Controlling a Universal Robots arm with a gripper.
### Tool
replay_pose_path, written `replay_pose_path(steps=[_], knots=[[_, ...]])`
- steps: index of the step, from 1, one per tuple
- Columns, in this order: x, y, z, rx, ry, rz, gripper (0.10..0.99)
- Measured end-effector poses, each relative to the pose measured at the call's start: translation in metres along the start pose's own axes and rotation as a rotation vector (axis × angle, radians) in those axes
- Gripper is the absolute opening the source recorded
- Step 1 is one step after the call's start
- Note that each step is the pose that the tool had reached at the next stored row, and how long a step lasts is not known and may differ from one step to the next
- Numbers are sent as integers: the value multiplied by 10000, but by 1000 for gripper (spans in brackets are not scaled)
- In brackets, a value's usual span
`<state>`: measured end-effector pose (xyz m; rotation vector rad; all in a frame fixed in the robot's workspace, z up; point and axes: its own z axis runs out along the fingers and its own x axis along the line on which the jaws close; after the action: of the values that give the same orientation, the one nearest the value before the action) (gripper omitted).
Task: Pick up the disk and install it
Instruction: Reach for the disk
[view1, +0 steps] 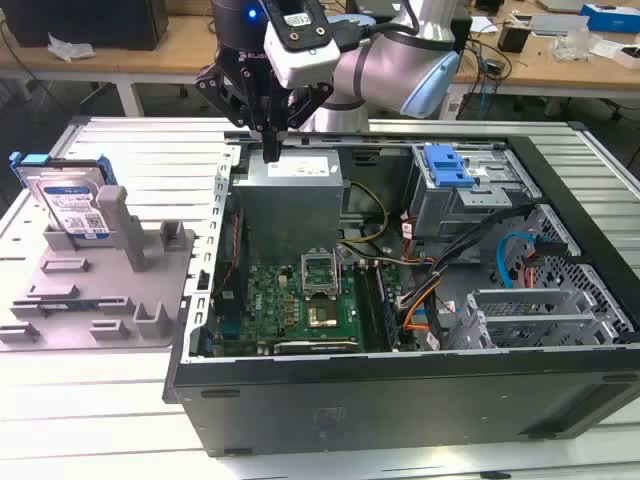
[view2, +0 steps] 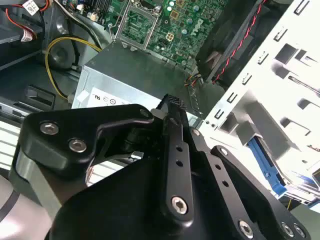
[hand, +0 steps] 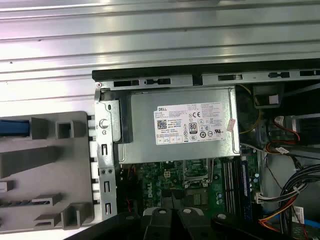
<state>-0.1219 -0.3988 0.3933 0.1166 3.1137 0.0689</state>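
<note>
1. The end effector (view1: 270, 148) hangs at the back edge of the open computer case (view1: 400, 400). Its fingers are drawn together with nothing between them.
2. Directly under it sits the grey power supply (view1: 290, 195), close below the fingertips. Contact cannot be confirmed.
3. Further out, beside the case on the exterior view's left, a grey fixture (view1: 120, 290) rests on the counter (view1: 80, 400).
4. The disk (view1: 72, 205) stands on edge at the fixture's outer end, well apart from the end effector. Its label face is in plain sight, and the blue carrier frames it. The upper part rises free of the fixture.
5. Handling, as judged:
   - The body is rigid and will not flex.
   - It is dense for its size, so it is likely to swing if pinched at one corner.
   - The metal faces look smooth and may slip.
   - It is sensitive to shock.
6. Grasp, as judged: the exposed upper portion is the best place to take hold, squarely across the blue carrier's edges. The plastic there offers better grip than bare metal and spares the label face.
</note>
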Motion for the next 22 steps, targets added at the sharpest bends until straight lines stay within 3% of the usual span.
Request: replay_pose_path(steps=[15, 20, 22], knots=[[1, 0, 0, 0, 0, -1, 106], [153, -9, -4, 1, 0, 2, 106], [251, -10, -6, 0, 0, 5, 106]])
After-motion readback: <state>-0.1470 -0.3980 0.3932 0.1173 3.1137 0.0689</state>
